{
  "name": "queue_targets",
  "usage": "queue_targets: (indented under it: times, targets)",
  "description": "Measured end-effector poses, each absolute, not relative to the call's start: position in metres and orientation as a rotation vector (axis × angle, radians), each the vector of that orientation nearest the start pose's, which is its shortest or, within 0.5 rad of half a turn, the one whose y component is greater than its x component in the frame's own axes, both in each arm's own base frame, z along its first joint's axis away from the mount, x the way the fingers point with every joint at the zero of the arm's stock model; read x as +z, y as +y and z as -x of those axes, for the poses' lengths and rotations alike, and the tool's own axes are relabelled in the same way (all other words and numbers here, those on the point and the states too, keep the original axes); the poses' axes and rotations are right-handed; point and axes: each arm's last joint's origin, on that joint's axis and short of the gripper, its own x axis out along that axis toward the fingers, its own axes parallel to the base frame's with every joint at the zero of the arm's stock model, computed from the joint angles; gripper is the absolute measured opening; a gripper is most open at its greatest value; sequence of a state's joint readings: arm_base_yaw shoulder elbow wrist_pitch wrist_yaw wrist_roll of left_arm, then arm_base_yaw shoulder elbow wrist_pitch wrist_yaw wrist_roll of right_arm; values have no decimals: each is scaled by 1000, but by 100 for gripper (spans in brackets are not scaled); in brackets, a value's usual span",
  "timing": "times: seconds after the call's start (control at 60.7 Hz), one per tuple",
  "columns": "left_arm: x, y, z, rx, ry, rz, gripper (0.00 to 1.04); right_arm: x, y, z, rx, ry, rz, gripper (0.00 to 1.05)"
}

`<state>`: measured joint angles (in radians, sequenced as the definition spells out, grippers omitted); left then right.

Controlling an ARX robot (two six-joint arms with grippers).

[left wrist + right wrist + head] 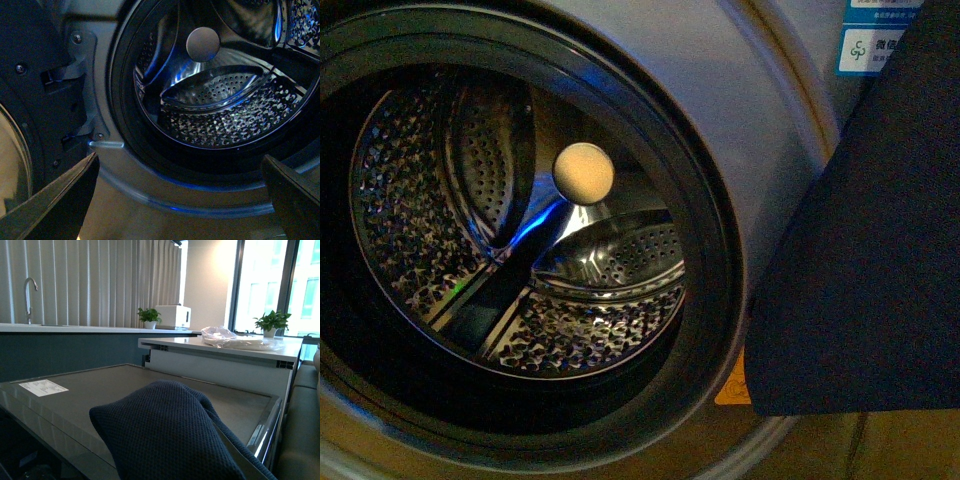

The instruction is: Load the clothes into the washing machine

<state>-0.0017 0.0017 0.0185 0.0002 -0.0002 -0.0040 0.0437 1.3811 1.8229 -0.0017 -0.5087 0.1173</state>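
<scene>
The garment (860, 250), dark navy and plain, hangs outside the washer (770, 130), to the right of its round opening in the front view. Its lower edge runs straight and level, covering part of the orange sticker (730, 388). Its upper part crosses a blue and white label (868, 48) at the panel's top corner. No part of it reaches into the opening. In the right wrist view the garment (170, 440) bulges up in the foreground, showing a fine waffle weave, in front of a flat grey top (100, 390) that bears a white label (42, 387). The right gripper is hidden behind the fabric, so I cannot tell how its jaws stand.

The dark rim (720, 260) rings the perforated steel drum (410, 230), with the cream hub (583, 172) at its back wall and a lifter rib (485, 290) slanting below it.

The left gripper (180, 160) faces the opening from low down, its jaws spread wide and holding nothing. Its dark fingers (65, 205) sit at the two lower corners of the left wrist view. Beside the rim there, a grey hinge bracket (84, 75) joins the open door (25, 100).

Beyond the grey top stand a counter (75, 329) with a faucet (30, 290), a potted plant (149, 316), a white appliance (172, 316), a clear bag (235, 339) and a second plant (272, 321) by the window (305, 285).
</scene>
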Motion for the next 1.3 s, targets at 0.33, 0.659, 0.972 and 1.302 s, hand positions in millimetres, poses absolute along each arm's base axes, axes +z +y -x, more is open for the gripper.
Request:
queue_targets:
  times: [0.33, 0.659, 0.972, 1.302]
  targets:
    - [169, 1, -99, -98, 29, 34, 98, 561, 25, -249, 567, -401, -9, 6]
    - [279, 19, -144, -378, -143, 7, 98, 561, 25, -249, 568, -401, -9, 6]
    - [374, -4, -198, -775, -314, -94, 98, 561, 25, -249, 568, -401, -9, 6]
    - [394, -87, -262, -1144, -271, -8, 98, 561, 25, -249, 569, -401, -9, 6]
